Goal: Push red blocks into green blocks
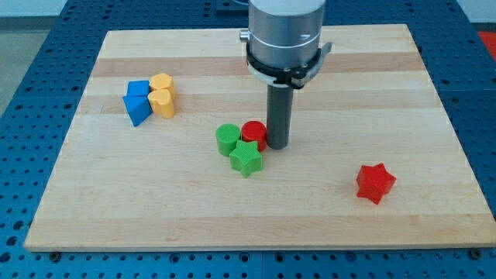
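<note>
A red cylinder (254, 133) stands near the board's middle, touching a green cylinder (228, 139) on its left and a green star (246, 159) just below it. My tip (277, 146) is right beside the red cylinder, on its right, touching or nearly touching it. A red star (375, 183) lies alone toward the view's lower right, far from the green blocks and from my tip.
A cluster of two blue blocks (137, 101) and two yellow blocks (163, 95) sits at the view's upper left. The wooden board (256, 225) rests on a blue perforated table. The arm's grey body (285, 35) hangs over the board's top middle.
</note>
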Available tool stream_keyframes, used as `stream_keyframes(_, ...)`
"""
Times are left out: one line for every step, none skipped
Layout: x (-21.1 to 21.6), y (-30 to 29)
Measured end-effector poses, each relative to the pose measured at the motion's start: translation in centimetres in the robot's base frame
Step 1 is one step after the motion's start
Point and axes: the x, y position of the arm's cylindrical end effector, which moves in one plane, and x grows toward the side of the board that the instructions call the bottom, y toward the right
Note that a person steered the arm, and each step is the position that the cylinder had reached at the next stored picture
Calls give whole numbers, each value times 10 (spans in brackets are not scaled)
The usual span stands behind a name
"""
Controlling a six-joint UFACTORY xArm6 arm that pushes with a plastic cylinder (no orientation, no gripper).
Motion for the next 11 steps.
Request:
stream_keyframes(0, 0)
stream_keyframes(0, 41)
stream_keyframes(-3, 119)
stream_keyframes(-2, 202)
stream_keyframes(8, 213)
stream_keyframes(8, 212)
stream_keyframes(38, 226)
stream_keyframes(70, 232)
stream_keyframes(89, 219)
stream_keyframes(93, 204)
stream_keyframes(93, 192)
